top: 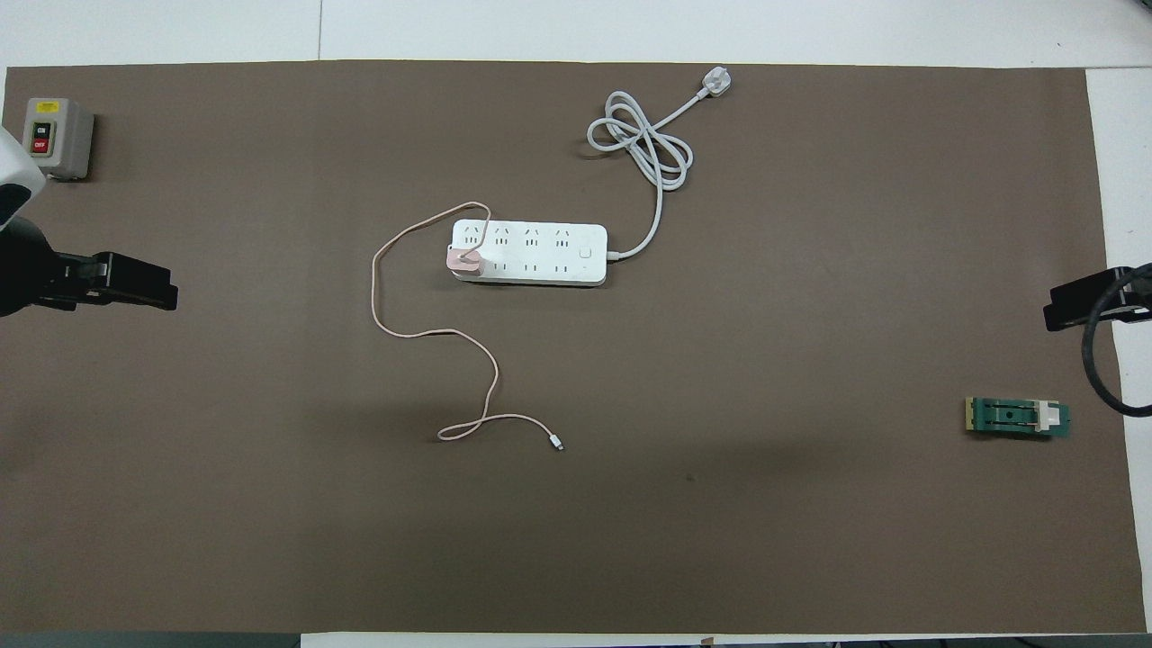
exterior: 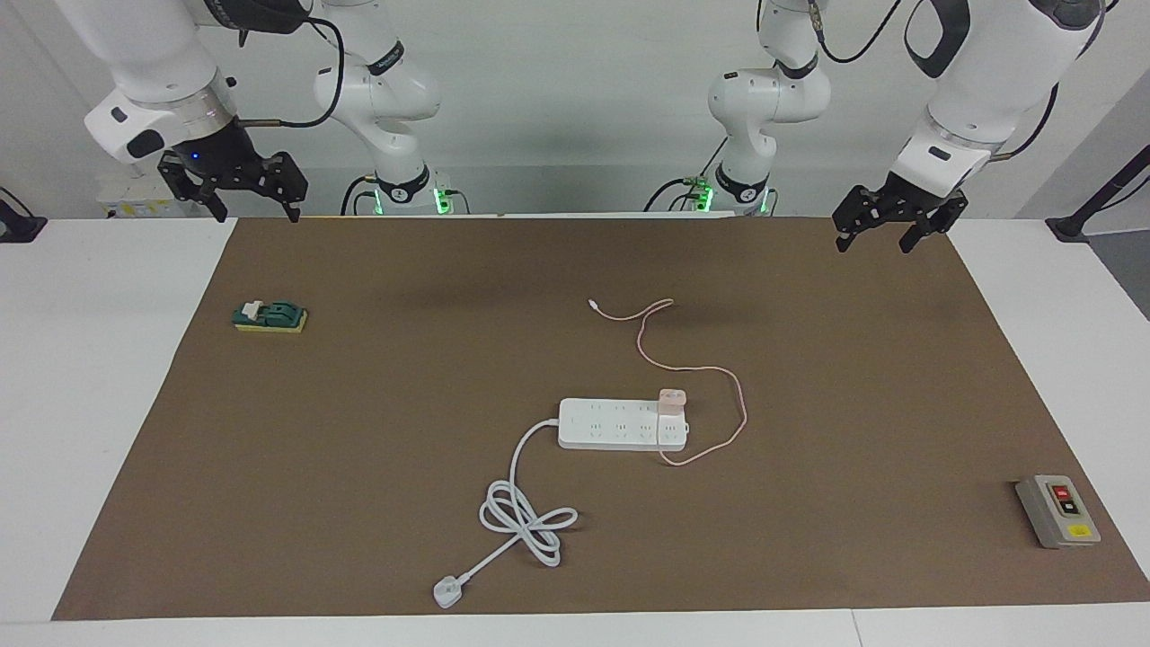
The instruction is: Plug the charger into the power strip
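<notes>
Pink and small, the charger (exterior: 673,399) sits plugged into the power strip (exterior: 620,424), at the end toward my left arm. My left gripper (exterior: 885,226) and right gripper (exterior: 241,190) hang over the counter (exterior: 377,431) edges, fingers spread, holding nothing.

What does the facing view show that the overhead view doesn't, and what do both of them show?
Only the facing view shows much of the arms, with their bases, and the left gripper and right gripper hanging open above the mat's edge.

Only the overhead view looks straight down on the power strip, so its socket rows show, with the charger on the end socket.

Both show the charger on the strip, its pink cable trailing toward the robots, the grey button box, the green block and the strip's white plug.
</notes>
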`<control>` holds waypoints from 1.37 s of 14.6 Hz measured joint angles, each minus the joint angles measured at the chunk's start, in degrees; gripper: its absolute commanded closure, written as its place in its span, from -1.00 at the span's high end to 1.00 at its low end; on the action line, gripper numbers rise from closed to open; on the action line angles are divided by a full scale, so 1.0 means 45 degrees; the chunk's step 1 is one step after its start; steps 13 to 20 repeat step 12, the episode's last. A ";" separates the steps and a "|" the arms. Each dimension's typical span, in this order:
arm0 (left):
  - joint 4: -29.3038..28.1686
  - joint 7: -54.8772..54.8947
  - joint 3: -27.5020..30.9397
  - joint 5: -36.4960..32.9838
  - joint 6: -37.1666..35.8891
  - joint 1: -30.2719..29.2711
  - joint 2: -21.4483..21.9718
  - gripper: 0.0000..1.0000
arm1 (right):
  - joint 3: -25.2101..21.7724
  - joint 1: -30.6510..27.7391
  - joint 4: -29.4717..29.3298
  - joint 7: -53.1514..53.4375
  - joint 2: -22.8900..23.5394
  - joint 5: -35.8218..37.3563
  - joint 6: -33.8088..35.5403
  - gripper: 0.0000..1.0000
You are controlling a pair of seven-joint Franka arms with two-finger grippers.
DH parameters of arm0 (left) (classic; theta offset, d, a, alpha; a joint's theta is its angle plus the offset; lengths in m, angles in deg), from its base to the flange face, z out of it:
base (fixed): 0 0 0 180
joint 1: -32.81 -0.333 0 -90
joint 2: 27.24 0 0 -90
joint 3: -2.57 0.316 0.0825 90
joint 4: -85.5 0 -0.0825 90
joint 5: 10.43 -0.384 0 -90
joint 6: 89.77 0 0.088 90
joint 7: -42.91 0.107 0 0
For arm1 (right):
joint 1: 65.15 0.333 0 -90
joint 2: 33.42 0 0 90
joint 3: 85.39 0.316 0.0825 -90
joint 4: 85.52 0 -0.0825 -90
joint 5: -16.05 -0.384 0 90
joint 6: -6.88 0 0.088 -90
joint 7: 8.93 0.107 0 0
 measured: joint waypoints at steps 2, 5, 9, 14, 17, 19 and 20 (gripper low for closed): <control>-0.0006 0.0019 -0.0003 0.0007 0.0009 0.0002 0.0000 1.00 | 0.0000 0.0000 0.0000 0.0000 0.0000 0.0000 0.0000 1.00; -0.0027 0.0005 -0.0037 0.0032 0.0010 0.0050 0.0001 1.00 | 0.0000 0.0000 0.0000 0.0000 0.0000 0.0000 0.0000 1.00; -0.0046 -0.0061 -0.0039 0.0033 0.0006 0.0066 0.0001 1.00 | 0.0000 0.0000 0.0000 0.0000 0.0000 0.0000 0.0000 1.00; -0.0049 -0.0074 -0.0028 0.0033 0.0000 0.0067 0.0001 1.00 | 0.0000 0.0000 0.0000 0.0000 0.0000 0.0000 0.0000 1.00; -0.0049 -0.0074 -0.0028 0.0033 0.0000 0.0067 0.0001 1.00 | 0.0000 0.0000 0.0000 0.0000 0.0000 0.0000 0.0000 1.00; -0.0049 -0.0074 -0.0028 0.0033 0.0000 0.0067 0.0001 1.00 | 0.0000 0.0000 0.0000 0.0000 0.0000 0.0000 0.0000 1.00; -0.0049 -0.0074 -0.0028 0.0033 0.0000 0.0067 0.0001 1.00 | 0.0000 0.0000 0.0000 0.0000 0.0000 0.0000 0.0000 1.00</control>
